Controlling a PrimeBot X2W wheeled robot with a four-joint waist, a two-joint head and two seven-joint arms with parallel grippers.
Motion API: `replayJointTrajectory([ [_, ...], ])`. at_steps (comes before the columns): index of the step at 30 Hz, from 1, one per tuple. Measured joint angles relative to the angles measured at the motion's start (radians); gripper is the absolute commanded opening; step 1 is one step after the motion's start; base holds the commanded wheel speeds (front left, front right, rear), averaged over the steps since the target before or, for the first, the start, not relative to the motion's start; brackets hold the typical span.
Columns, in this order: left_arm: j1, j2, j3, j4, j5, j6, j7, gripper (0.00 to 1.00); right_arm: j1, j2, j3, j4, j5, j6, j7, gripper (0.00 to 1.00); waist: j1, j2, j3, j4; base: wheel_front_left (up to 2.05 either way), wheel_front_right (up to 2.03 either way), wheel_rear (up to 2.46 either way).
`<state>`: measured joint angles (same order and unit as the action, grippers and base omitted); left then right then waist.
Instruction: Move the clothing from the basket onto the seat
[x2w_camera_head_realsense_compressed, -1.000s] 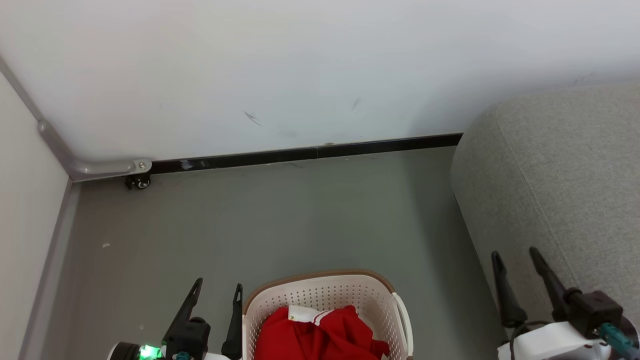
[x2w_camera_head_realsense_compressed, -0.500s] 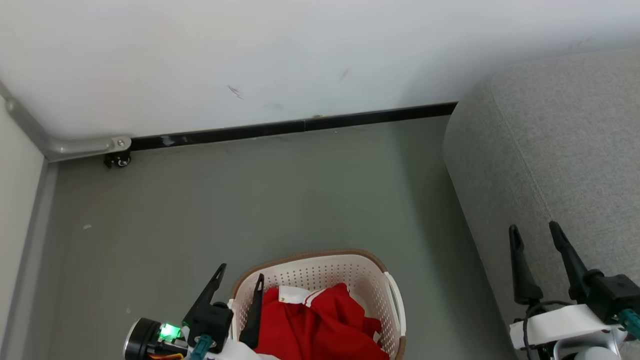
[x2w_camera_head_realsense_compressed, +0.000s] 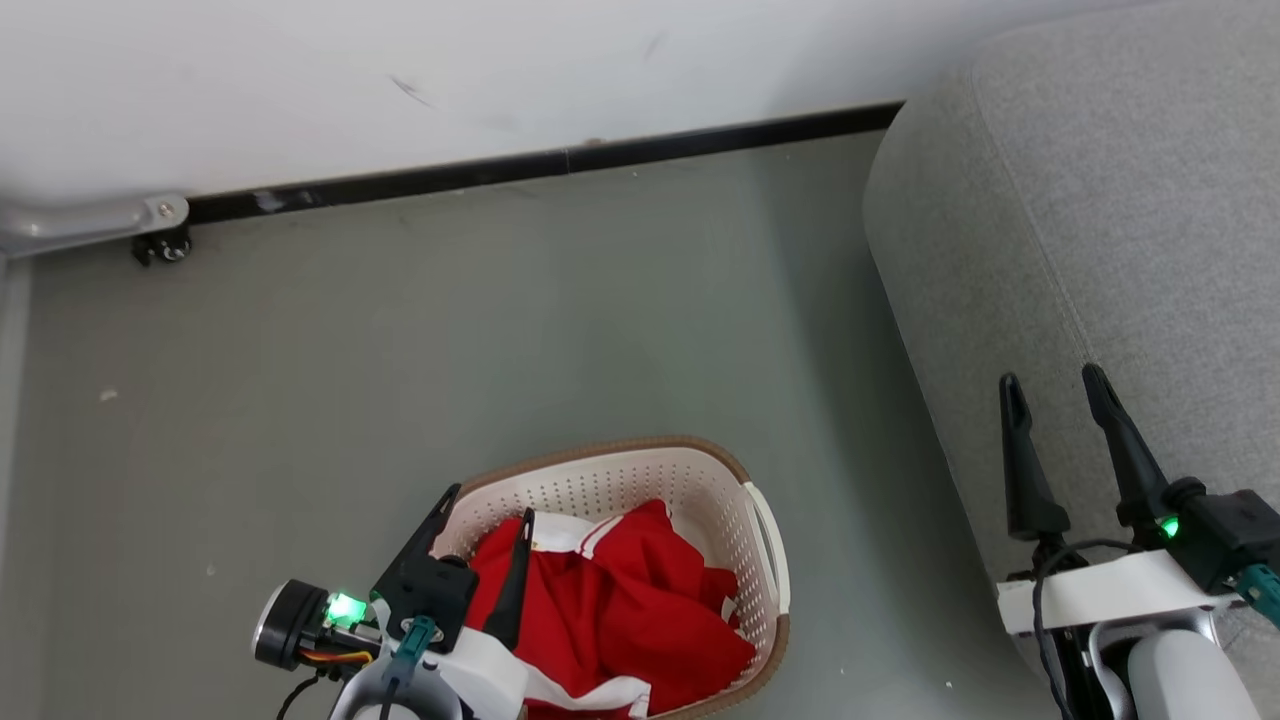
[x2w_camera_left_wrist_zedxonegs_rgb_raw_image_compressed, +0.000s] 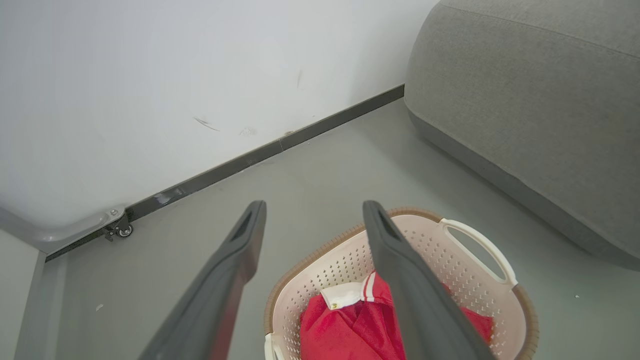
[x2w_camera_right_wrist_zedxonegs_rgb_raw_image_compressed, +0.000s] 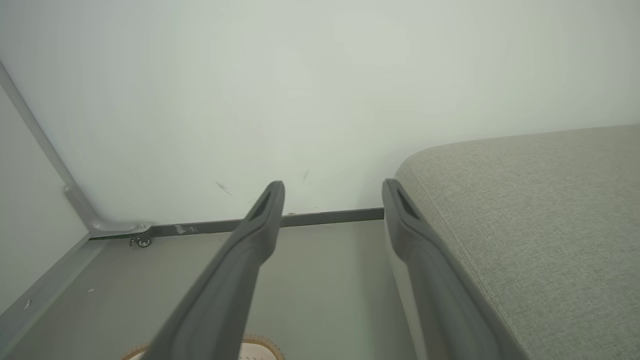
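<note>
A: left gripper (x2w_camera_head_realsense_compressed: 490, 503) status?
B: Fingers held apart, nothing gripped, positioned over the basket's (x2w_camera_head_realsense_compressed: 620, 450) left rim. The right gripper (x2w_camera_head_realsense_compressed: 1050, 375) likewise apart, well right of the basket.
A: clothing (x2w_camera_head_realsense_compressed: 620, 610)?
B: Red, seen inside the basket; the seat (x2w_camera_head_realsense_compressed: 1100, 200) is located right of it.

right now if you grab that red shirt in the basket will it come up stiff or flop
Probably floppy: the red shirt lies crumpled in soft folds, so it should drape from one pinch. Likely light, being thin cloth. It sits loose in the basket, so should lift free.
</note>
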<state>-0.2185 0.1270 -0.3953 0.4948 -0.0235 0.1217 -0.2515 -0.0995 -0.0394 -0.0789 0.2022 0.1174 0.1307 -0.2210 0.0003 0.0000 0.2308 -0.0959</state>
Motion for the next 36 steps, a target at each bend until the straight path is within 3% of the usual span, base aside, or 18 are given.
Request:
replayJointTrajectory([
  [16, -0.107, -0.001, -0.003, 0.128, 0.004, -0.014, 0.0, 1.0, -0.135, -0.002, 0.033, -0.039, 0.012, 0.0, -0.01, 1.0, 0.0, 0.0, 0.179, -0.059, 0.0, 0.0, 0.0],
  [36, -0.263, 0.025, -0.052, 0.252, 0.087, -0.026, 0.014, 1.0, -0.286, -0.004, 0.068, -0.042, 0.063, 0.0, -0.027, 1.0, -0.0001, 0.0, 0.372, -0.119, 0.0, 0.0, 0.0],
])
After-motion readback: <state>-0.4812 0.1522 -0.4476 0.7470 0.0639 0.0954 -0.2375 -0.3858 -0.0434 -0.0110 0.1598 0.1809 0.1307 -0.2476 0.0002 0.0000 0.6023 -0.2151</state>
